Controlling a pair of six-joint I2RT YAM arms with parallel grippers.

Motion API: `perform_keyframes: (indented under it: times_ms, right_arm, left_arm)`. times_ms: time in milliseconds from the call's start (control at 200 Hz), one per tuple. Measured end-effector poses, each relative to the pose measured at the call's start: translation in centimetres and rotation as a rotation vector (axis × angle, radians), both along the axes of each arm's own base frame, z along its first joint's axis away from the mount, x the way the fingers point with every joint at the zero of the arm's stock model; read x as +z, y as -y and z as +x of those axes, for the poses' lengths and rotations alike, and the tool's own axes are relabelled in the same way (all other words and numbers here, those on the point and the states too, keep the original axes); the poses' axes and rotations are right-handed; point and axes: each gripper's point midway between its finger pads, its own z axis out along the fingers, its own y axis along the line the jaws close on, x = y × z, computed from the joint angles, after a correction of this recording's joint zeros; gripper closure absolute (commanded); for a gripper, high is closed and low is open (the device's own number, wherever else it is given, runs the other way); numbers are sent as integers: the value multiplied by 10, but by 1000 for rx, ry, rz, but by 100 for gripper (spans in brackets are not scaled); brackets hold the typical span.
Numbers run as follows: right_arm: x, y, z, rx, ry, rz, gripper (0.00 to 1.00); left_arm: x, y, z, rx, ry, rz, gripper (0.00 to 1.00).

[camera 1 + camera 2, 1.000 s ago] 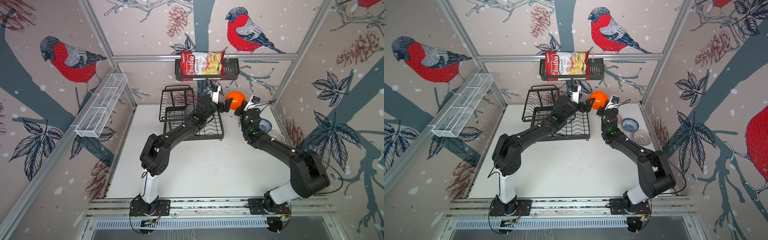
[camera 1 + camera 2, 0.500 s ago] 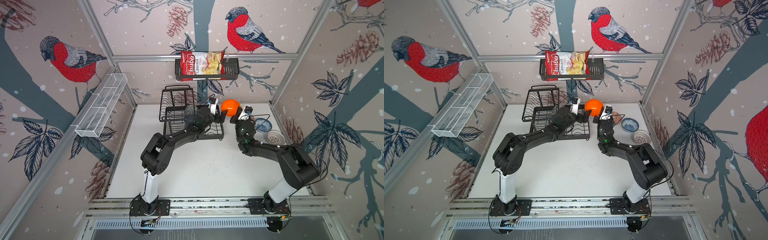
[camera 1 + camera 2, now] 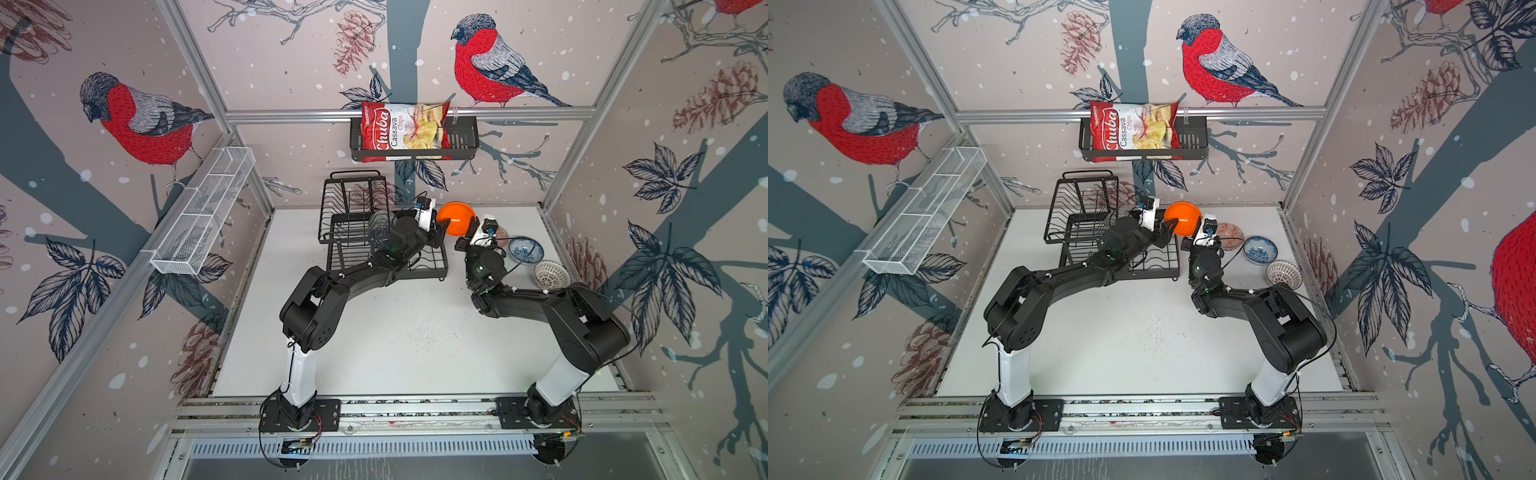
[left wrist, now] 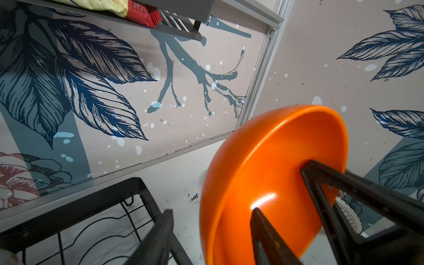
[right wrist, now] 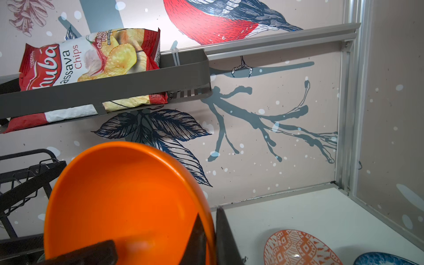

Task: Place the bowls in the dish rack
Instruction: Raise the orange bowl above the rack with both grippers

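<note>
Two grippers meet well out over the table [image 3: 1142,332] on the plain orange bowl [image 3: 456,218], which hangs in the air tipped up on edge, just beside the right corner of the dish rack [image 3: 351,216]. The right gripper [image 5: 210,220] is clamped tight on the bowl's rim. The left gripper [image 4: 212,210] straddles the opposite edge with jaws about half open. One finger lies against the orange wall and the other stands clear of it, so I judge it has no hold yet. The rack lies left of the bowl, on the side of the left arm [image 3: 357,278], so that arm is better placed to carry it in. Two patterned bowls [image 3: 1259,249] and a white basket sit on the table right of the right gripper. Farther back, the left arm hides much of the rack, so whatever it holds is hard to make out.
</note>
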Motion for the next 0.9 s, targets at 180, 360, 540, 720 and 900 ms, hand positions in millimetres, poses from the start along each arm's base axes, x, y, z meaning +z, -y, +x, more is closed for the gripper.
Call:
perform_keyframes:
  times_ms: [180,360,540,720,900]
  right_arm:
    - [0,-3,-4,2,16,-12,100]
    - [4,-4,-6,0,31,-20,100]
    - [4,-5,-7,4,32,-18,100]
    - [5,-8,-4,8,31,-17,97]
    - [14,-17,5,21,14,-5,84]
  left_arm:
    - [1,2,-1,-11,2,-3,83]
    - [11,-2,3,17,17,-41,87]
    - [11,-2,3,19,18,-43,92]
    - [12,-3,4,31,22,-46,100]
    - [22,-13,7,87,47,-66,100]
